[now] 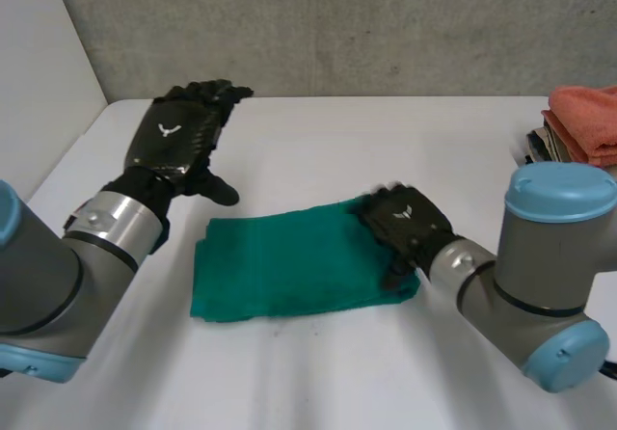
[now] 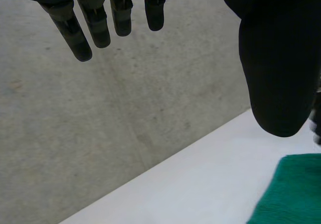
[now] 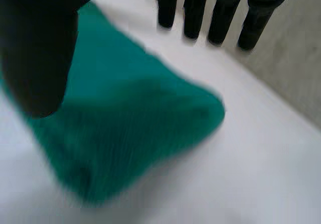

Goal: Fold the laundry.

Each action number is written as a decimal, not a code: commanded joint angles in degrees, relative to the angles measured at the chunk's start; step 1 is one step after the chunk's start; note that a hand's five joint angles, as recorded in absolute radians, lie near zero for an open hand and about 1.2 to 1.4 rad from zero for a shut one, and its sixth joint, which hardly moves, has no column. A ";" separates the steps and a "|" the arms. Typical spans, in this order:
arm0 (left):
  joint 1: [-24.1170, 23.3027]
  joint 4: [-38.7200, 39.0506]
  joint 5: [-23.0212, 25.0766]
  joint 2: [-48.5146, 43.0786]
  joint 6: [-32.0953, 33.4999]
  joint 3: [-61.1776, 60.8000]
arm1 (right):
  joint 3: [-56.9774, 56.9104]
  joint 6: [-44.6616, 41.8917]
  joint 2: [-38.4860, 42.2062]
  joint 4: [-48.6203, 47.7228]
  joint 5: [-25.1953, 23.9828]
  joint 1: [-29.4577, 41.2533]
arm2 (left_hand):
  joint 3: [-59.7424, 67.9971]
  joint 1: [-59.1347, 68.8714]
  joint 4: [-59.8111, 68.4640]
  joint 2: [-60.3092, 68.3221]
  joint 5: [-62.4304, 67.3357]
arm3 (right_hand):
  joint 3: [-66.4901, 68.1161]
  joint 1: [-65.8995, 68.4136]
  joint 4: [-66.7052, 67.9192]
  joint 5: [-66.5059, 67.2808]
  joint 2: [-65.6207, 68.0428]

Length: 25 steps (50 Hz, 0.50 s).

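Closest in, the white table [image 1: 318,372], and on it the green cloth [image 1: 289,266] lies folded flat in a rough rectangle, mid-table between the two arms. Its long axis runs side to side across the table, the right end angled a touch farther away than the left. At that right end sits the right hand [image 1: 405,223], over the cloth's short edge. In its wrist view the fingers [image 3: 223,13] are straight and held apart from the thumb, a corner of the cloth lies under the palm, and nothing is pinched. Farther back on the left, the left hand [image 1: 178,136] hovers clear of the cloth, fingers [image 2: 95,18] stretched straight toward the wall [image 1: 337,25], holding nothing. Far right, a stack of folded laundry [image 1: 583,126] sits at the table's edge, an orange piece on top
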 commanded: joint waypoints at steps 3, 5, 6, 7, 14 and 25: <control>-0.98 -0.19 -0.15 0.37 0.06 -0.63 | 1.32 -13.50 2.59 -0.53 2.60 -3.99 | -0.76 0.56 -0.11 -0.41 -1.22 | 58.86 58.48 58.81 58.45 58.90; -0.98 -0.46 -0.24 0.64 0.06 -0.63 | 0.01 -15.08 2.77 -1.22 3.56 -3.64 | -0.76 0.56 -0.11 -0.41 -1.22 | 58.87 58.49 58.82 58.47 58.91; -0.90 -0.46 -0.24 0.81 0.06 -0.63 | -0.43 -14.92 2.77 -1.66 4.00 -3.55 | -0.76 0.56 -0.11 -0.41 -1.22 | 58.87 58.49 58.82 58.47 58.91; -0.81 -0.55 -0.24 1.25 0.06 -0.72 | -1.13 -14.65 2.68 -2.45 4.36 -3.29 | -0.59 0.73 0.06 -0.24 -1.06 | 58.87 58.49 58.82 58.47 58.91; 0.42 -0.72 -0.24 4.85 0.06 -1.34 | -6.32 -10.96 1.89 -13.08 4.10 8.48 | -0.76 0.57 -0.11 -0.41 -1.22 | 58.87 58.49 58.82 58.47 58.91; 3.41 -4.15 -6.38 7.67 -0.03 -0.81 | -7.29 -9.64 10.67 -18.54 -10.92 21.41 | 0.76 2.08 1.41 1.10 0.29 | 58.87 58.49 58.82 58.47 58.91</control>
